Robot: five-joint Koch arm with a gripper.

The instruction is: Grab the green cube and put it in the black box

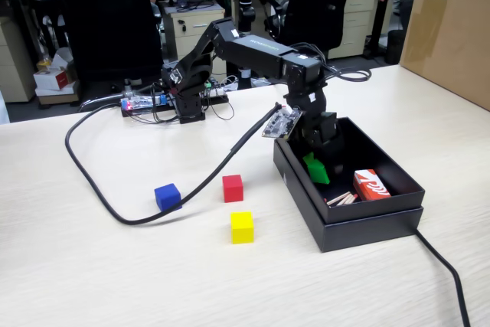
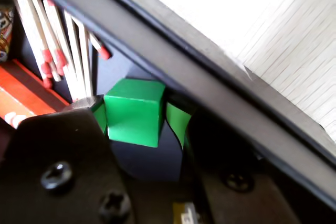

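The green cube (image 2: 134, 111) sits between the green-padded fingertips of my gripper (image 2: 137, 121) in the wrist view. The left pad (image 2: 100, 116) touches the cube; a thin dark gap separates it from the right pad (image 2: 178, 121). The jaws stand slightly open around it. In the fixed view the gripper (image 1: 315, 168) reaches down inside the black box (image 1: 360, 231), near its left wall (image 2: 220, 85). There only a patch of green shows at the tip, and I cannot tell cube from pads.
Inside the box lie a red matchbox (image 1: 371, 185) and loose matches (image 1: 342, 199). Left of the box on the table stand a blue cube (image 1: 168, 196), a red cube (image 1: 233, 188) and a yellow cube (image 1: 242, 227). A black cable (image 1: 115, 208) loops past them. A brown carton (image 1: 452, 28) stands at back right.
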